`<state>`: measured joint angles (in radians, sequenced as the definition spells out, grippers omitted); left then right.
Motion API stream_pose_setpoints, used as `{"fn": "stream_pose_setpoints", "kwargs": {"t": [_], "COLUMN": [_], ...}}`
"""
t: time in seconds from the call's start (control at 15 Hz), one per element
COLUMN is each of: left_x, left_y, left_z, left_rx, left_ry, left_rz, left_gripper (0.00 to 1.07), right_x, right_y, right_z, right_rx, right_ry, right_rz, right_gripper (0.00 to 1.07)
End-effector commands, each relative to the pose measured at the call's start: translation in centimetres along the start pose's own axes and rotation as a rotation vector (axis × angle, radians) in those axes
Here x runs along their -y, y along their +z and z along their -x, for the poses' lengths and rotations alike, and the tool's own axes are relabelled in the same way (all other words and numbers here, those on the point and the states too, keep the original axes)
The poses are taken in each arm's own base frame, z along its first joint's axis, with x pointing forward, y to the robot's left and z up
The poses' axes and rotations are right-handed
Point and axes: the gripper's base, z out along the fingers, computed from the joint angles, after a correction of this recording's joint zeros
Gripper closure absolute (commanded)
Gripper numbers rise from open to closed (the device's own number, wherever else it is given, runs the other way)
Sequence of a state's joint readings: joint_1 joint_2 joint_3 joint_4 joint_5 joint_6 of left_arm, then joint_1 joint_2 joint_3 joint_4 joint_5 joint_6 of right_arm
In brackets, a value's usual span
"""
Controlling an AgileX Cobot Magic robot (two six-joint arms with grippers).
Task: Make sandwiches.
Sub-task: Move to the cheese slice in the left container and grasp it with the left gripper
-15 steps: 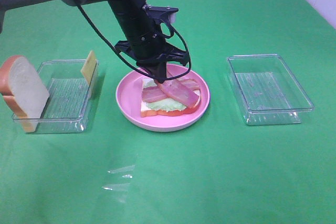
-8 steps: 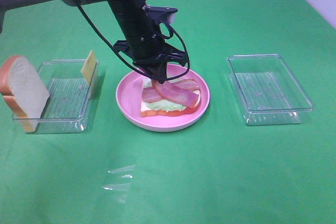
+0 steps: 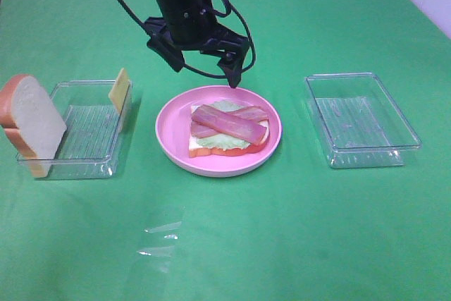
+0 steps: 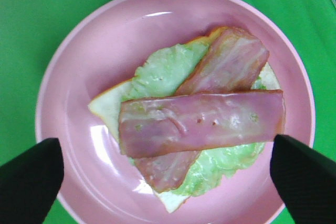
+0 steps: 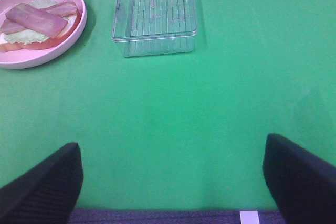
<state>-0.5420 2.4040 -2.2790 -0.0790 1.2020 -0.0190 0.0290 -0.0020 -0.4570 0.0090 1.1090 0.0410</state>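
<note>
A sandwich sits half-built on the pink plate [image 3: 173, 139] at centre, ham [image 3: 229, 123] on top; your left hand [image 3: 203, 70] hangs wide open and empty above its far edge, so you'd likely go left next for the cheese square [image 3: 120, 91] in the tray [image 3: 70, 169].

The sandwich [image 3: 227, 134] lies flat, unfinished and topless, at the middle of the pink plate [image 3: 171, 143]. A white bread slice [image 4: 105, 109] with orange-brown crust sits underneath, pale green lettuce [image 4: 163, 72] is spread over it, and a reddish strip [image 4: 233, 59] has a longer pink strip [image 4: 202, 123] laid crosswise on top.
</note>
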Motion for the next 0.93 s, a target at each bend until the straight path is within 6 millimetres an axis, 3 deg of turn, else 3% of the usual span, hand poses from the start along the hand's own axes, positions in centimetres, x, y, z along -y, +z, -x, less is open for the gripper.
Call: {"fn": "stream_pose_setpoints", "kwargs": {"t": [0.07, 0.33, 0.47, 0.53, 0.73, 0.93], "left_x": [-1.1, -4.9, -7.6, -10.4, -12.4, -12.1], "left_y": [-2.7, -6.7, -8.6, -8.9, -6.6, -4.2], "left_z": [-0.5, -0.8, -2.1, -3.2, -5.3, -5.5], "left_rx": [-0.051, 0.001, -0.008, -0.035, -0.139, -0.16], "left_ry": [-0.03, -0.14, -0.207, -0.275, -0.338, -0.326], "left_rz": [0.08, 0.11, 0.13, 0.143, 0.096, 0.086], "left_gripper": [0.05, 0.05, 0.06, 0.06, 0.06, 0.07], "right_x": [0.0, 0.0, 0.0, 0.0, 0.0, 0.0], "right_y": [-0.3, -0.3, -0.3, -0.3, -0.3, -0.3], "right_z": [-0.3, -0.3, -0.3, -0.3, -0.3, -0.3], "right_rx": [0.032, 0.032, 0.032, 0.032, 0.032, 0.032], "right_ry": [-0.001, 0.0, 0.0, 0.0, 0.0, 0.0], "right_rz": [0.0, 0.001, 0.001, 0.001, 0.001, 0.001], "right_gripper": [0.18, 0.18, 0.18, 0.18, 0.18, 0.18]}}
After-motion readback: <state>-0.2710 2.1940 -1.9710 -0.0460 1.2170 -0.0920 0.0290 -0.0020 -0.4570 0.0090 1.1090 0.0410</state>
